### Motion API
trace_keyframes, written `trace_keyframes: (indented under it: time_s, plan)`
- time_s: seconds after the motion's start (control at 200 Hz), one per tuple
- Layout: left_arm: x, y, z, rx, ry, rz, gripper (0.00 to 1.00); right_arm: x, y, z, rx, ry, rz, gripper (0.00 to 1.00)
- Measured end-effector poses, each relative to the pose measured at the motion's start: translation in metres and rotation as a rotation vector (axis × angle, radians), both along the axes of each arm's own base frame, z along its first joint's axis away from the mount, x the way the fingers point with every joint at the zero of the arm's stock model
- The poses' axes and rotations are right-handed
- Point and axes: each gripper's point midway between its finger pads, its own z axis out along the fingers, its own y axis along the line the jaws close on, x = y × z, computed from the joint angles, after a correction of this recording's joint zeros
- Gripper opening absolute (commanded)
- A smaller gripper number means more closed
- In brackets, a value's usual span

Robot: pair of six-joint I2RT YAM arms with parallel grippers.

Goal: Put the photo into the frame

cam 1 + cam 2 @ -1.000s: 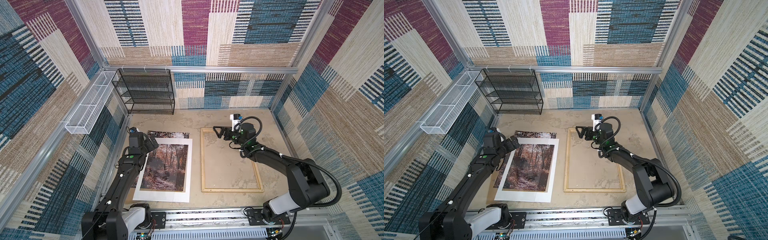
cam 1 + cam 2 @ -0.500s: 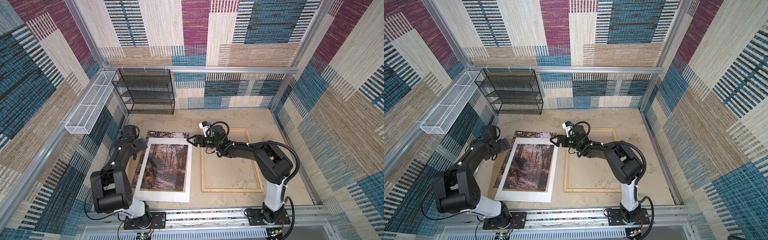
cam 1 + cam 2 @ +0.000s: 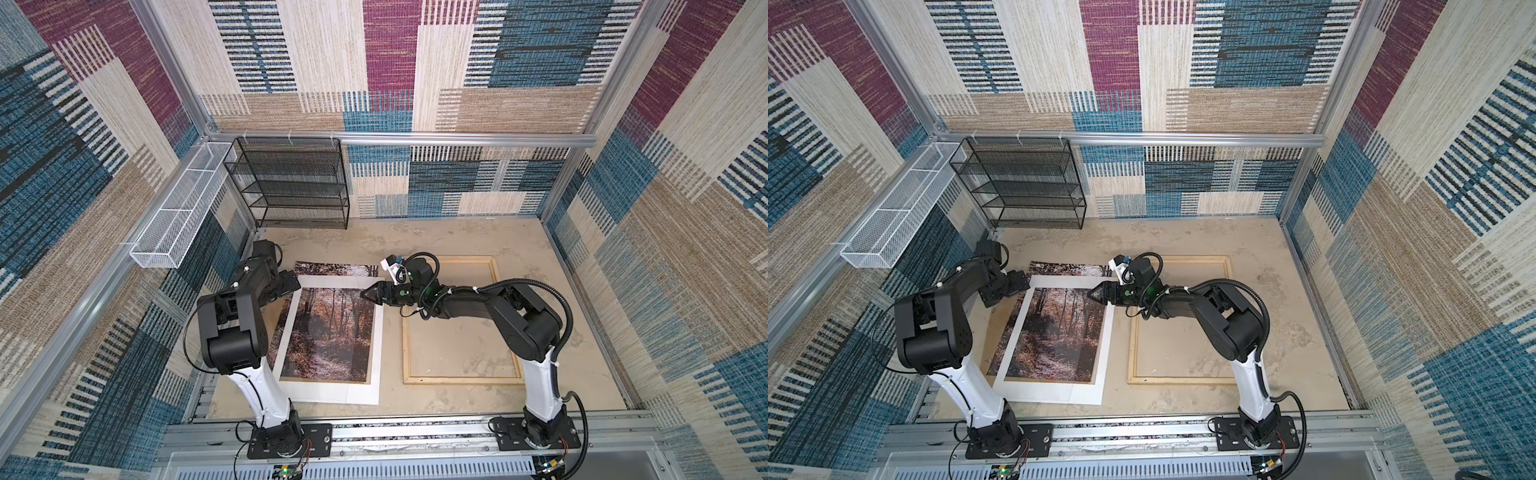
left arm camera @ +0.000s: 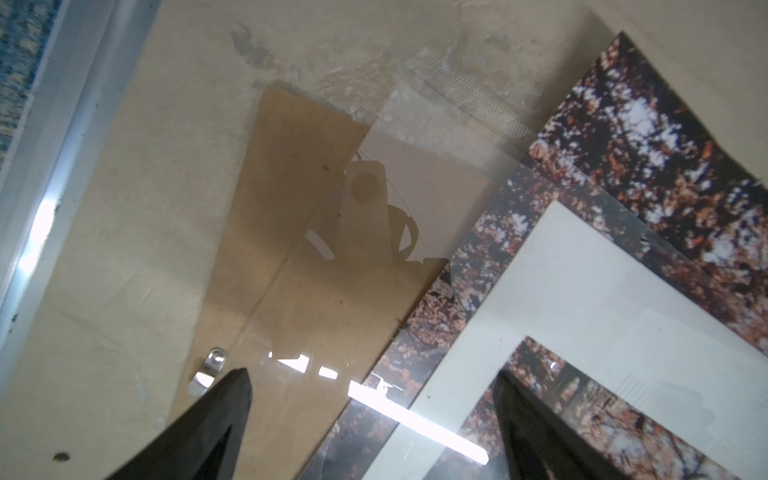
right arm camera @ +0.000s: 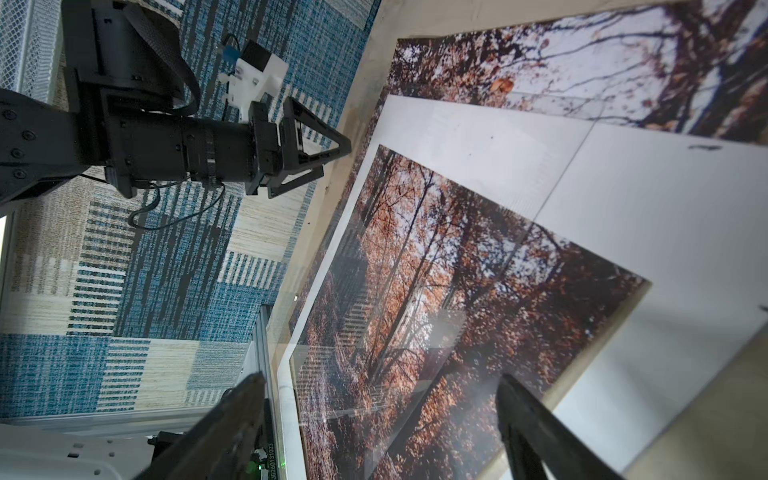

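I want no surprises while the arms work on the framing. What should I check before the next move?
1. Left pincer open and empty: ok.
2. Right pincer open and empty: ok.
3. Frame lying flat with nothing in it: ok.
4. Photo free to lift: not ok, the white mat lies on it.
5. Photo edge exposed for a grasp: ok, its far strip shows beyond the mat.

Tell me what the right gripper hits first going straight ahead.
The right gripper seems to angle down, so it would likely meet the clear pane over the photo first; depth is unclear.
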Motion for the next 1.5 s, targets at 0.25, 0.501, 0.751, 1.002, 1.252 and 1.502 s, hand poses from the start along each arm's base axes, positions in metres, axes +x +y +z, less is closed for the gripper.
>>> trace_keyframes:
  time_s: [0.25, 0.501, 0.751, 1.002, 1.252, 1.502]
  plan:
    - [-0.002, -0.001, -0.02, -0.014, 0.061, 0.0, 0.93, -0.002, 0.005, -0.004, -0.003, 0.024, 0.015, 0.88]
    - [0.001, 0.001, -0.027, -0.01, 0.075, 0.002, 0.92, -0.01, 0.018, -0.015, -0.005, 0.077, 0.049, 0.88]
    - [0.0, 0.001, -0.03, -0.012, 0.082, 0.002, 0.91, -0.012, 0.033, -0.019, -0.007, 0.099, 0.075, 0.9]
    - [0.001, 0.001, -0.03, -0.013, 0.076, 0.002, 0.9, -0.01, 0.038, -0.038, -0.046, 0.169, 0.064, 0.92]
    - [0.002, 0.001, -0.031, -0.013, 0.069, 0.0, 0.89, -0.003, 0.047, -0.04, -0.026, 0.186, 0.071, 0.92]
    - [0.003, 0.001, -0.031, -0.014, 0.066, -0.001, 0.89, 0.0, 0.053, -0.041, 0.001, 0.201, 0.08, 0.92]
